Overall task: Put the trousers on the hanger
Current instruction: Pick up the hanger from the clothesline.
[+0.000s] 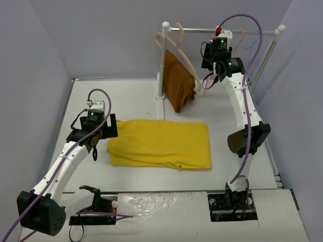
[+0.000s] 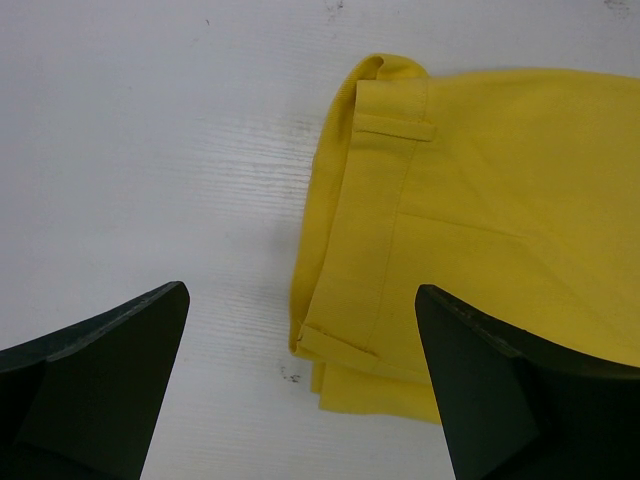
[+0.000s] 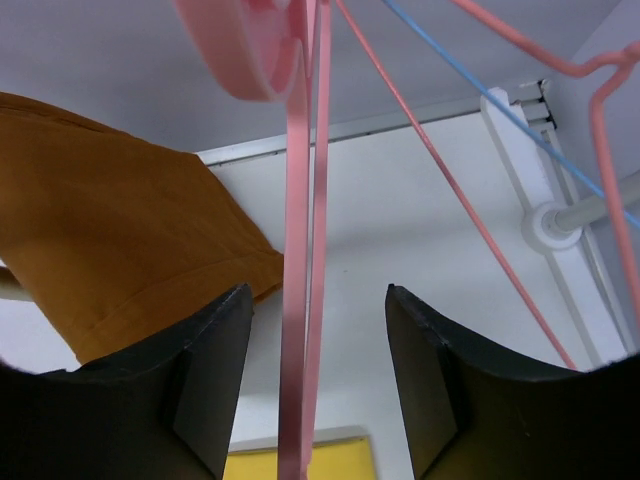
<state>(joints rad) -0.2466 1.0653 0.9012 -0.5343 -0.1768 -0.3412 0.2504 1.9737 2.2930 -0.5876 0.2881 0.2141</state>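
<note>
- Right fingers stand part open up at the rail, one on each side of the pink hanger. Its flat strip runs down the gap with space showing on both sides, so nothing is gripped.
- Left fingers are spread as wide as they go, low over the bench, and hold nothing. One hangs over bare surface, the other over the waistband edge of the trousers.
- Trousers lie folded flat in the middle of the bench, well apart from the pink hanger.
- Step in hand, as I judge it: taking the pink hanger off the rail. Close squarely on the strip, centred between the pads, so it cannot twist out.
- Lift the hook clear of the rail before drawing away. The light blue hanger and a second pink hanger hang just beside it and could snag.
- Keep off the rust-brown cloth hanging to one side.
</note>
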